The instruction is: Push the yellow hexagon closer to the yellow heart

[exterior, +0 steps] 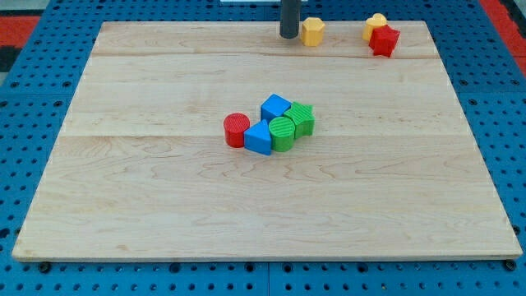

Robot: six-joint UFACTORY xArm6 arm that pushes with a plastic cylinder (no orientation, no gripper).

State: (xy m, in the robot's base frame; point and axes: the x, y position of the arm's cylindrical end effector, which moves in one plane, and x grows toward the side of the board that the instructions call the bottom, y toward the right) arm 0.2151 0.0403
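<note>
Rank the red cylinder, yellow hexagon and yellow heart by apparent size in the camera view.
1. red cylinder, though it's nearer the view's bottom
2. yellow hexagon, beside my tip
3. yellow heart, partly hidden by the red star

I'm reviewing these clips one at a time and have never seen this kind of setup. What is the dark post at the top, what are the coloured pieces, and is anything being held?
There is only one camera view, looking down at an angle onto a pale wooden board that lies on a blue perforated table. The dark post is the robot arm's rod; it has no gripper, so nothing is held. It only pushes blocks by sliding. My tip sits at the view's top, just left of the yellow hexagon, close to it or touching it. Further right along the top edge, the yellow heart is partly hidden behind a red star-shaped block. A clear gap separates hexagon and heart. Near the board's middle is a tight cluster: a red cylinder, two blue blocks and two green blocks.
</note>
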